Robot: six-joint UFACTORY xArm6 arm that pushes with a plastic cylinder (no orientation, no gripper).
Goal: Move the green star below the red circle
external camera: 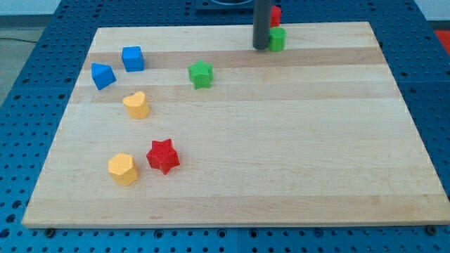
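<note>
The green star (200, 74) lies on the wooden board toward the view's upper middle. A red block (275, 15), the red circle as far as I can tell, sits at the view's top edge, partly hidden by the rod. A green block (278, 39) sits just below it. My tip (261, 48) rests on the board right beside the green block's left side, well to the right of the green star.
A blue cube (132, 58) and a blue triangle block (103, 75) sit at the upper left. A yellow heart (136, 105) lies below them. A yellow hexagon (122, 169) and a red star (163, 156) sit at the lower left.
</note>
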